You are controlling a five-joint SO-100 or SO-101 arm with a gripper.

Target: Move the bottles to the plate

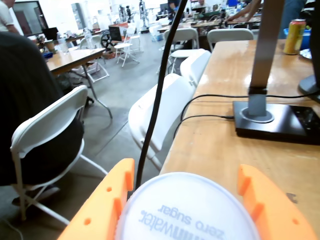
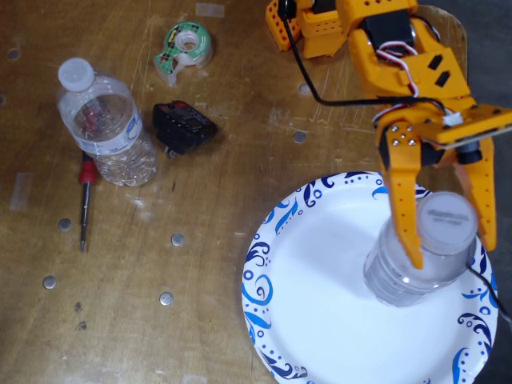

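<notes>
Wrist view: gripper (image 1: 187,200) fingers flank the vitaminwater bottle's (image 1: 187,212) white cap, clasping it; fixed view: same bottle (image 2: 416,260) is held upright above the plate (image 2: 320,272), right side, between the fingers, slim bottle (image 2: 108,128) standing well apart at upper left.

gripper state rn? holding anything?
Orange gripper: jaws shut on the clear plastic bottle with a white cap, which is held upright above the white paper plate with blue swirls.

White folding chairs (image 1: 165,107), wooden tables (image 1: 235,145), grey concrete floor (image 1: 117,130)
</notes>
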